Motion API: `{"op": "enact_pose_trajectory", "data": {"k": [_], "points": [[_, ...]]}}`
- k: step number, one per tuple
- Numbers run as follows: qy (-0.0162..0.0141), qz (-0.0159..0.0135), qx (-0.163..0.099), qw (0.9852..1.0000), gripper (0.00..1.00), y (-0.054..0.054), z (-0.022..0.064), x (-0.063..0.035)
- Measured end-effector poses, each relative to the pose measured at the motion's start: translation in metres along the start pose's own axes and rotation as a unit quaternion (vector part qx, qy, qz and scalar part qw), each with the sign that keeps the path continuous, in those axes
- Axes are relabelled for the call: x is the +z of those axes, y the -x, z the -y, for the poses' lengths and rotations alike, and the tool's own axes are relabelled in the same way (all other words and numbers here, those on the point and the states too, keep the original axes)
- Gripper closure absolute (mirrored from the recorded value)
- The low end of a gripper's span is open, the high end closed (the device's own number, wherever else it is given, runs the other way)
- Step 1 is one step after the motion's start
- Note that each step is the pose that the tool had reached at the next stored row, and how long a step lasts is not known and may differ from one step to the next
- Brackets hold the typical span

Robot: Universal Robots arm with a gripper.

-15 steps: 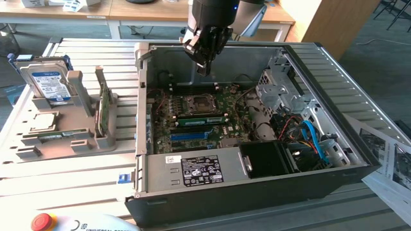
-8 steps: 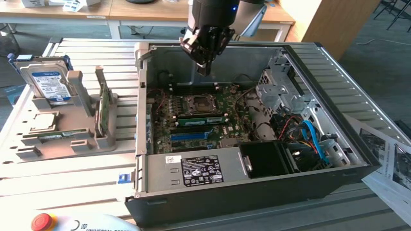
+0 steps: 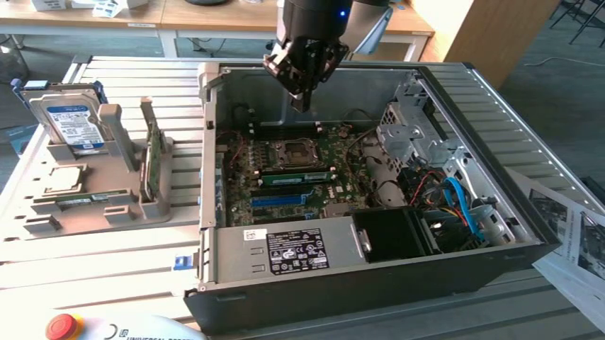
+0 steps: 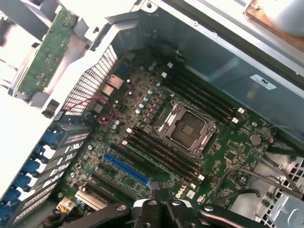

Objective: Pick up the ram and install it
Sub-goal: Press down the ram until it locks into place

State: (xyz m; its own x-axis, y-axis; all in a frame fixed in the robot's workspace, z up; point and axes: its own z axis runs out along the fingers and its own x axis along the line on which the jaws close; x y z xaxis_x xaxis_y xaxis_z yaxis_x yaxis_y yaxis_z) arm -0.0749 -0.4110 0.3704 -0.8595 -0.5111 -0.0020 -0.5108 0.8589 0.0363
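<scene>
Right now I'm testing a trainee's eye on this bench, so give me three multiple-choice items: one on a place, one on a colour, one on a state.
1. Where is the hard drive?
A. in the tray beside the computer case
B. inside the case
C. on the floor

2. What colour is the odd slot among the black ones on the motherboard?
A. red
B. blue
C. white

3. How is the gripper?
A. shut, above the open case
B. wide open over the tray
C. clamped on the hard drive

Answers:
1. A, it stands in the tray at the exterior view's left.
2. B, it is plainly blue.
3. A, its fingers meet over the motherboard.
</scene>
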Motion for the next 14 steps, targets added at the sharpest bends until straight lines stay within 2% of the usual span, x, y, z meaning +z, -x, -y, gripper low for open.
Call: {"op": "enact_pose_trajectory", "data": {"k": [7,11,14], "points": [[-0.0001,0.0016,0.045,0.9990,0.89,0.0000,0.0000,0.0003],[-0.0002,0.0025,0.070,0.9975,0.89,0.0000,0.0000,0.0006],[-0.0002,0.0033,0.091,0.9959,0.89,0.0000,0.0001,0.0010]]}}
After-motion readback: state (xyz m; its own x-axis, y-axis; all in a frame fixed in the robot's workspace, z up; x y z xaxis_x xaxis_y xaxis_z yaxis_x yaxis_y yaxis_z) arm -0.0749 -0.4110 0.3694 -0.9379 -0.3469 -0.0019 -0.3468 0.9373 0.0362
